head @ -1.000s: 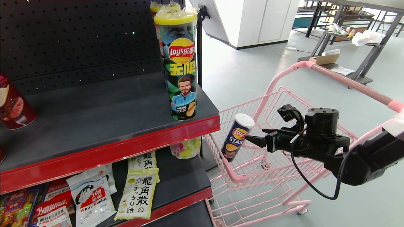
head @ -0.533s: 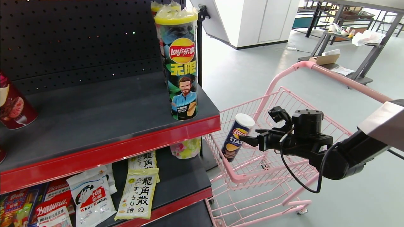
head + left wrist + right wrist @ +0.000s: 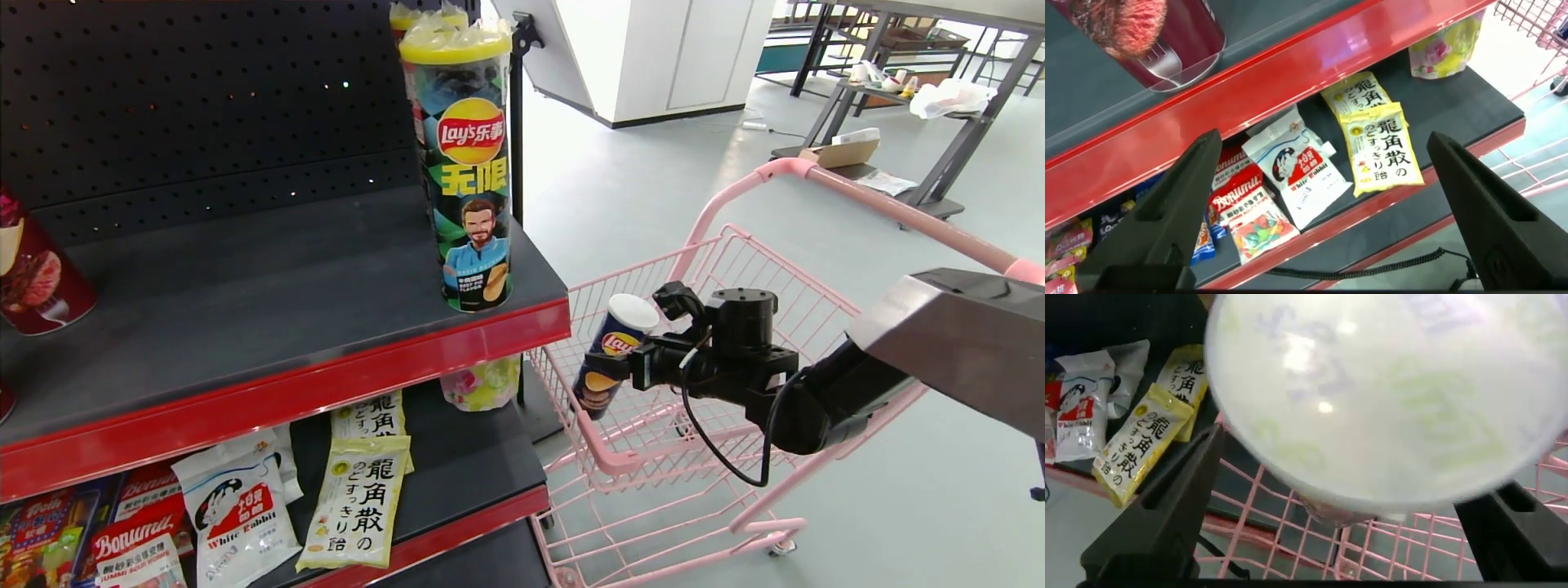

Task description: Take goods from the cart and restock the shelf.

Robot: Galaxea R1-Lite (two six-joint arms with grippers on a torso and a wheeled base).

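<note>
A small dark-blue chip can (image 3: 614, 339) with a white lid (image 3: 1388, 392) leans against the near-left corner of the pink cart (image 3: 735, 237). My right gripper (image 3: 620, 365) is level with the can's middle and open. Its fingers (image 3: 1167, 514) stand on either side of the can. On the dark upper shelf (image 3: 245, 278), a tall yellow-lidded chip can (image 3: 469, 171) stands at the right front corner. My left gripper (image 3: 1331, 212) is open and holds nothing. It hangs in front of the lower shelf, below the red shelf edge (image 3: 1290, 73).
A dark-red can (image 3: 33, 278) stands at the upper shelf's left end. Yellow candy bags (image 3: 355, 498) and a white bag (image 3: 237, 514) lie on the lower shelf. The middle of the upper shelf is bare. Tables stand on the grey floor beyond the cart.
My right arm has moved left towards the shelf, bringing its open fingers from just short of the small can to either side of it. The can has stayed in place.
</note>
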